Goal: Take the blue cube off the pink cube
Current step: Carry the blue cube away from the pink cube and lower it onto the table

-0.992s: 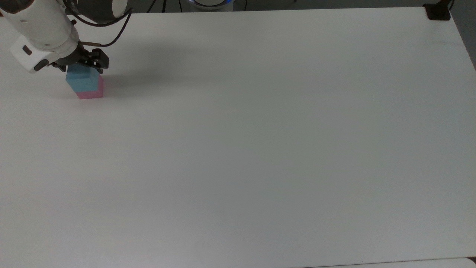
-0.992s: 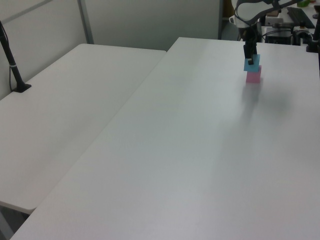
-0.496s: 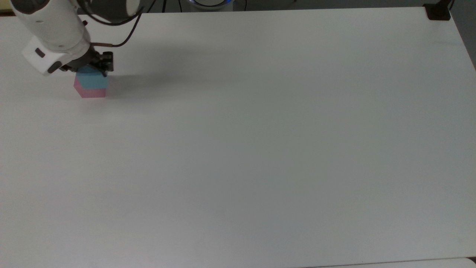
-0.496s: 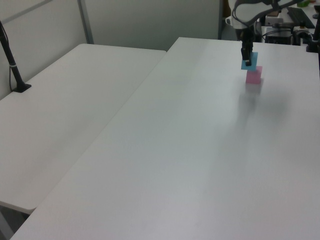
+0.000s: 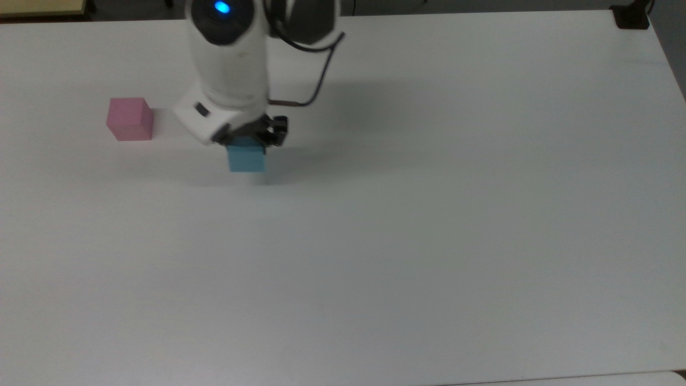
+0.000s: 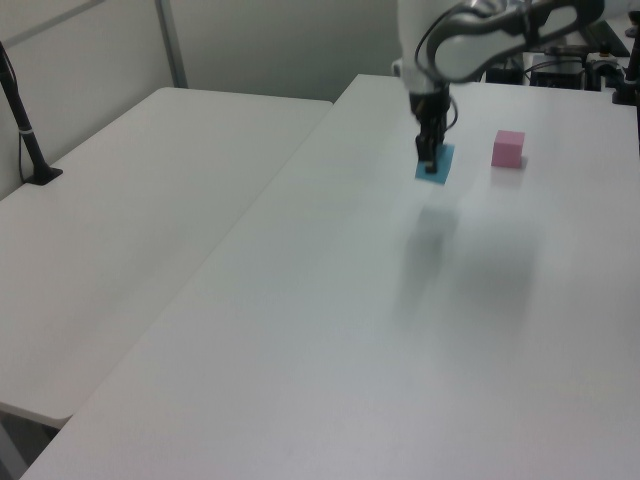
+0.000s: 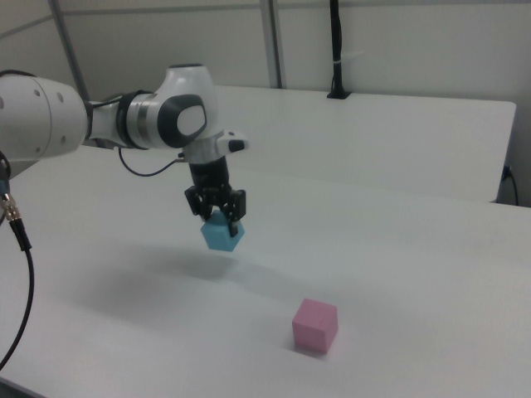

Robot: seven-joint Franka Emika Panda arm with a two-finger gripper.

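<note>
Top view, left to right: I see the pink cube (image 5: 130,119) sitting alone on the white table (image 5: 429,214), nothing on top of it. Well apart to the top view's right, the blue cube (image 5: 246,157) hangs under the gripper (image 5: 251,137), jaws clamped on its upper part. Right view: the blue cube (image 7: 222,235) is tilted, a corner pointing down, clear of the table, its shadow below it; the pink cube (image 7: 315,325) is nearer the camera. A dark cable (image 5: 316,80) loops off the arm's wrist.
</note>
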